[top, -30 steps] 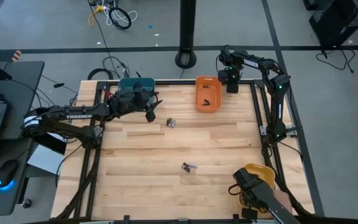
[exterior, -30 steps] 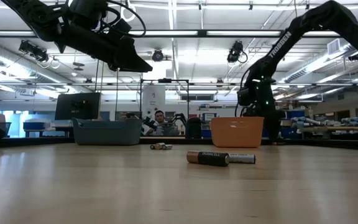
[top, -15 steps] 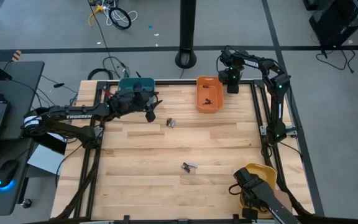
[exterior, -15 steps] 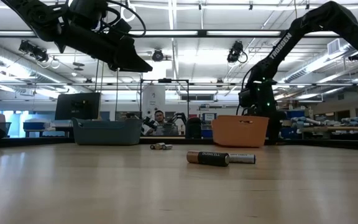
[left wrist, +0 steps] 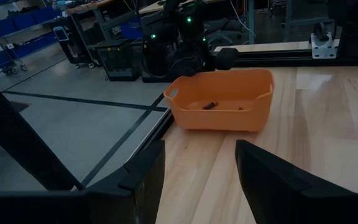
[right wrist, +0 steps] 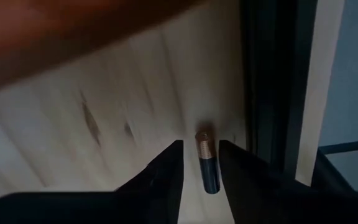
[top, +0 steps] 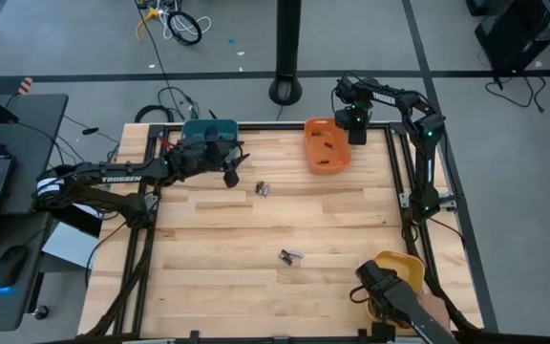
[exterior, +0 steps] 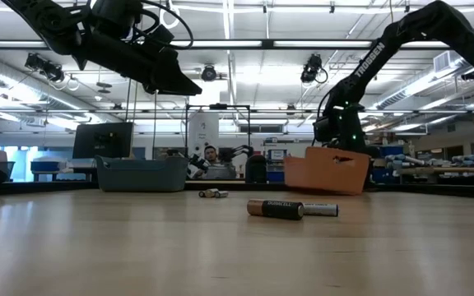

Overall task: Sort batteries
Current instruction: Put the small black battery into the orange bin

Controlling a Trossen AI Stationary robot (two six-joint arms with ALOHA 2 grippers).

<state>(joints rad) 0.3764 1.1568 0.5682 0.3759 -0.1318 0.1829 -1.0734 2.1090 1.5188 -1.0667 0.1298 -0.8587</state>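
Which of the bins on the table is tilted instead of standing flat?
The orange bin at the far right corner, beside the right claw: one end is lifted. The teal bin stands flat.

Ceiling strip lights point(exterior: 245, 43) give even, bright light with soft glare on the desk point(exterior: 220, 247); both wrist views are dim (the right one smeared by motion blur).

Two dark jointed arms point(top: 113, 177), white TROSSEN lettering, green status lights

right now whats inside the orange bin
The orange bin holds a few small dark batteries on its floor; its near wall hides part of the floor.
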